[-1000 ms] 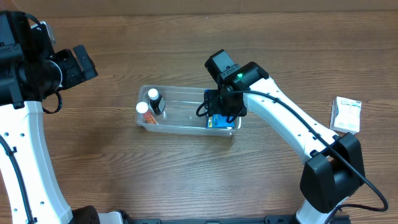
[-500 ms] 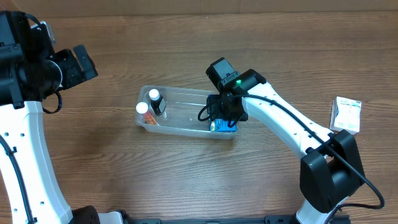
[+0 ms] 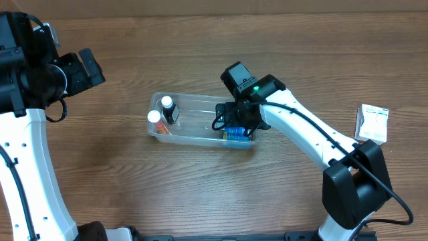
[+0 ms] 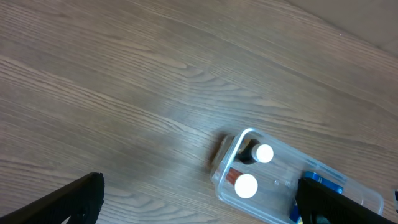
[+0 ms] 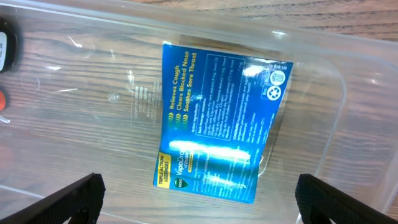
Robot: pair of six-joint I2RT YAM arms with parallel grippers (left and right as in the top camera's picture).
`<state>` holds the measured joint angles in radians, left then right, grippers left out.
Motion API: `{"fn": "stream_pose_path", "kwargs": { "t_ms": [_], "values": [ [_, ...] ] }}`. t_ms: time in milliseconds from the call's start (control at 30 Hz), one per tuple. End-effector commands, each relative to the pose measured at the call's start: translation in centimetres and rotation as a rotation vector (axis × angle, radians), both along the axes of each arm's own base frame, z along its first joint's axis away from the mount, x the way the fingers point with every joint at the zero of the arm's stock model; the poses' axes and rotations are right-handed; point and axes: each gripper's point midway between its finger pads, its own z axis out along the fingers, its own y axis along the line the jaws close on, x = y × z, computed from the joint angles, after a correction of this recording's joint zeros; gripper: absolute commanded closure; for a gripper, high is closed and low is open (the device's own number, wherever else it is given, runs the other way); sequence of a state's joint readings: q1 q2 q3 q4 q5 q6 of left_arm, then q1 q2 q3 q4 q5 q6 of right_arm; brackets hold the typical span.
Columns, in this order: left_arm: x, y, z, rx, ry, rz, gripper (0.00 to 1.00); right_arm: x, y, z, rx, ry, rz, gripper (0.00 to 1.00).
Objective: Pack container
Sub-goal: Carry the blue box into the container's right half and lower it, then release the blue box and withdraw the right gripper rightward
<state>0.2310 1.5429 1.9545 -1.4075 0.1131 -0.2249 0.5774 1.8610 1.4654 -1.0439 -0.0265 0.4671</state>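
Observation:
The clear container (image 3: 197, 119) lies mid-table. Two white-capped bottles (image 3: 166, 103) (image 3: 154, 117) stand at its left end. A blue lozenge box (image 3: 237, 133) lies flat at its right end. My right gripper (image 3: 235, 115) hovers over that end, open and empty. In the right wrist view the blue box (image 5: 221, 124) lies on the container floor (image 5: 93, 93) between and below the spread fingers (image 5: 199, 190). My left gripper (image 3: 85, 67) is open and empty, high at the far left. Its wrist view shows the container (image 4: 283, 186) and both bottle caps (image 4: 263, 153) (image 4: 246, 185).
A small white box (image 3: 372, 123) stands on the table at the far right, beyond the right arm's elbow. Bare wood table (image 3: 200, 187) surrounds the container.
My right gripper shifted slightly toward the front over the container's right end. The blue box now lies flat and free beneath it. The left arm has not moved.

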Motion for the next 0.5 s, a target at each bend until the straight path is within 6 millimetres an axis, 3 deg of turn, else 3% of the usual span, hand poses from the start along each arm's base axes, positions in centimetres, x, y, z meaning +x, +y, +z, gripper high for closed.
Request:
{"fn": "stream_pose_path", "kwargs": {
  "t_ms": [0, 133, 300, 467],
  "values": [
    [0.2, 0.0, -0.5, 0.003, 0.012, -0.025, 0.00, 0.0, -0.3, 0.2, -0.016, 0.003, 0.000, 0.00],
    [0.1, 0.0, -0.5, 0.003, 0.014, -0.025, 0.00, 0.1, -1.0, 2.6, -0.047, -0.023, -0.007, 0.00],
    [0.1, 0.0, -0.5, 0.003, 0.014, -0.025, 0.00, -0.3, -1.6, 9.0, -0.002, -0.139, -0.013, 0.00],
    [0.1, 0.0, -0.5, 0.003, 0.014, -0.025, 0.00, -3.2, -3.8, 14.1, 0.036, -0.208, -0.050, 0.00]
  ]
}}
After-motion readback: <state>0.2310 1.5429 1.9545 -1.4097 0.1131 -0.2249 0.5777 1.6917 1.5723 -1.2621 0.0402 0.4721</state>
